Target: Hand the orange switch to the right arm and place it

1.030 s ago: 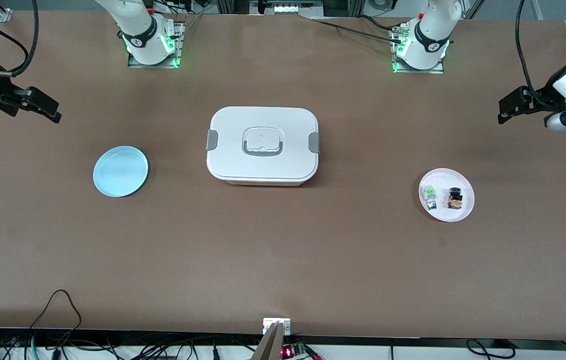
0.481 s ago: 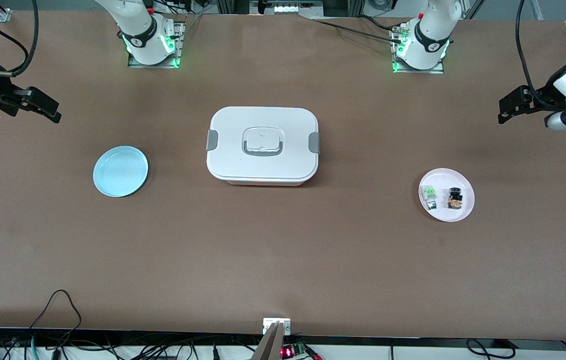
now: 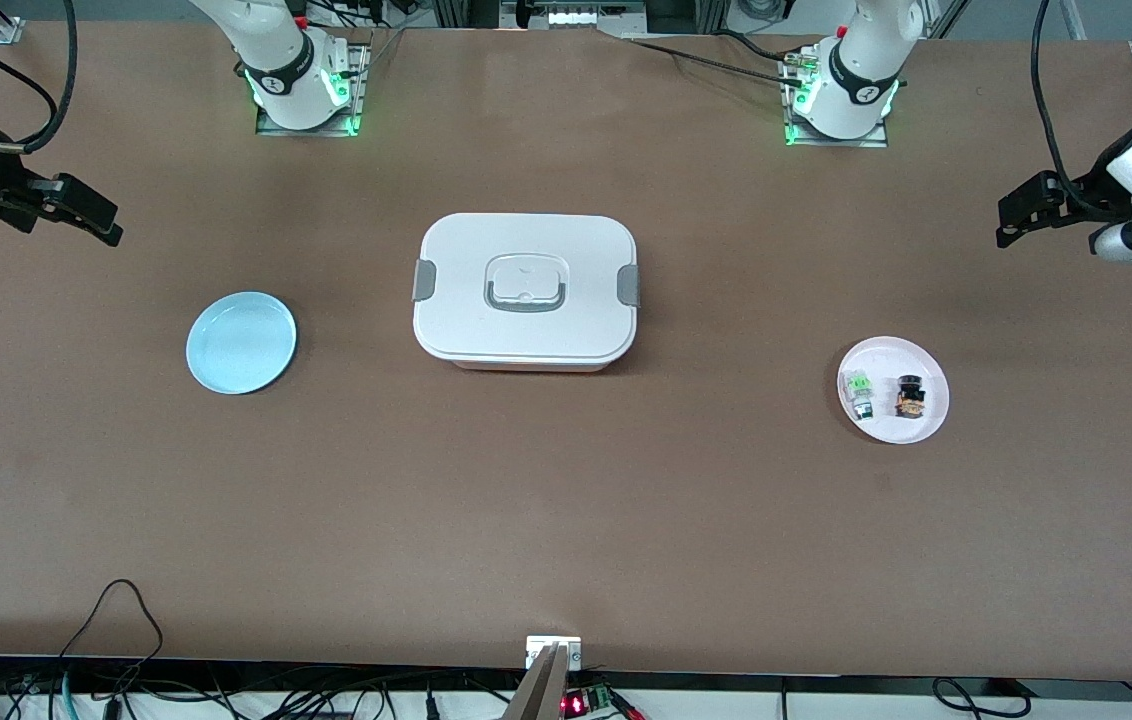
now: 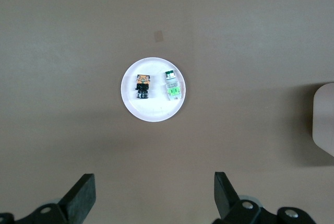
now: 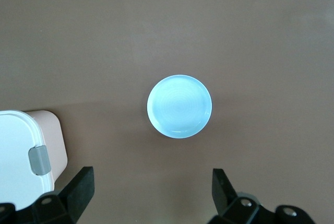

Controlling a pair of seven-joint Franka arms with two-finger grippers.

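The orange switch (image 3: pixel 910 397) lies on a small white plate (image 3: pixel 891 425) toward the left arm's end of the table, beside a green switch (image 3: pixel 859 390). The left wrist view looks down on the orange switch (image 4: pixel 142 86) and the white plate (image 4: pixel 154 115). My left gripper (image 3: pixel 1002 222) hangs open over the table's edge at that end, high above the plate, and nothing is between its fingers (image 4: pixel 154 179). My right gripper (image 3: pixel 114 228) waits open and empty (image 5: pixel 152 174) over the right arm's end of the table.
A white lidded box (image 3: pixel 526 290) with grey clips sits at the table's middle. A light blue plate (image 3: pixel 241 342) lies toward the right arm's end and also shows in the right wrist view (image 5: pixel 179 106). Cables hang along the table's edge nearest the front camera.
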